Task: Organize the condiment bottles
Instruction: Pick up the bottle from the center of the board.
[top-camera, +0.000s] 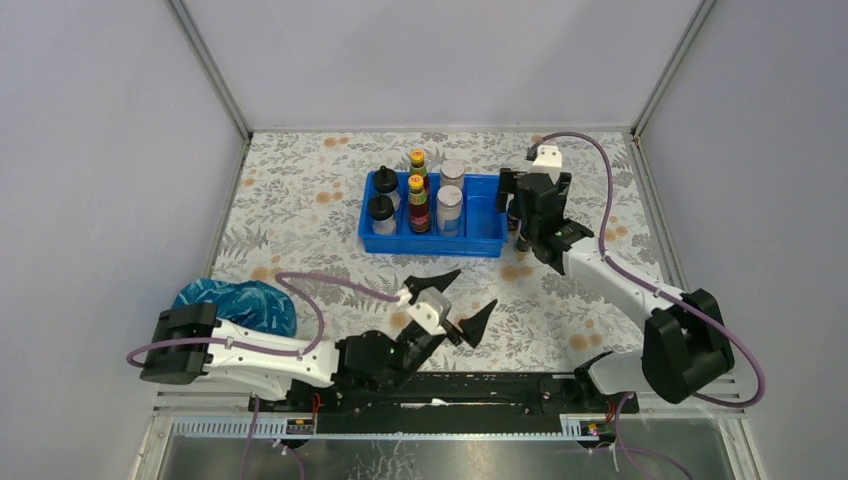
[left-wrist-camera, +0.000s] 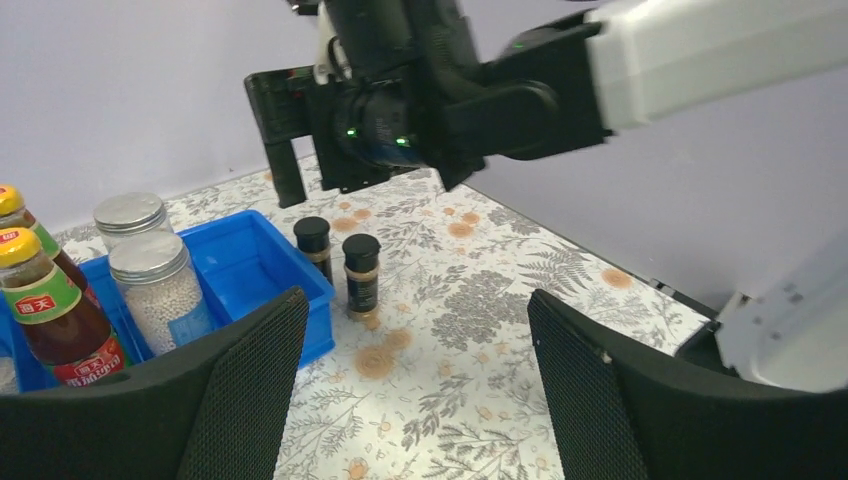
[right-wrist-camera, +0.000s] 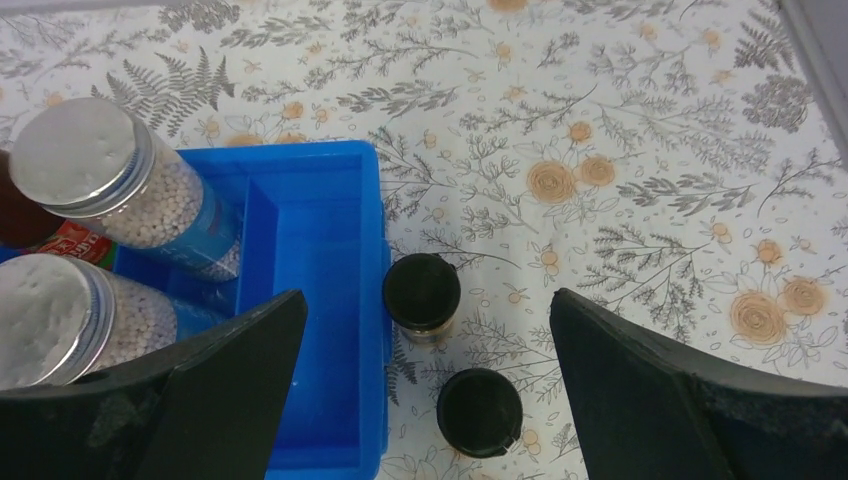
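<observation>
Table (top-camera: 300, 200): a floral-patterned top, with grey walls at 9, 12 and 3 o'clock.
Right arm (top-camera: 620, 280): stretches from its base at 5 o'clock up to the tray's 3 o'clock end.
Left arm (top-camera: 260, 360): lies low along the near edge, its elbow out at 8 o'clock.
Tray (top-camera: 482, 212): blue plastic, divided into compartments, set at 12 o'clock of the table's middle.
Bundle (top-camera: 238, 305): teal and crumpled, at 8 o'clock on the table, just beside the left arm.
Right gripper (right-wrist-camera: 428, 305): fingers spread wide, pinching nothing, hanging over the tiny bottles.
Left gripper (top-camera: 474, 288): fingers spread wide, pinching nothing, at 6 o'clock of the tray and well apart from it.
Jars (top-camera: 449, 205): two, silver-lidded and filled with white beads, upright in one tray compartment, one at 12 o'clock of the other.
Red bottles (top-camera: 417, 200): two, yellow-capped, upright in the compartment at 9 o'clock of the jars.
Domed bottles (top-camera: 381, 212): two, clear with black tops, upright in the tray's 9 o'clock compartment.
Tiny bottles (left-wrist-camera: 361, 270): two, black-capped, upright on the table outside the tray, at its 3 o'clock end. One stands just beside the tray wall and the other close by. In the right wrist view both sit between the right gripper's fingers.
</observation>
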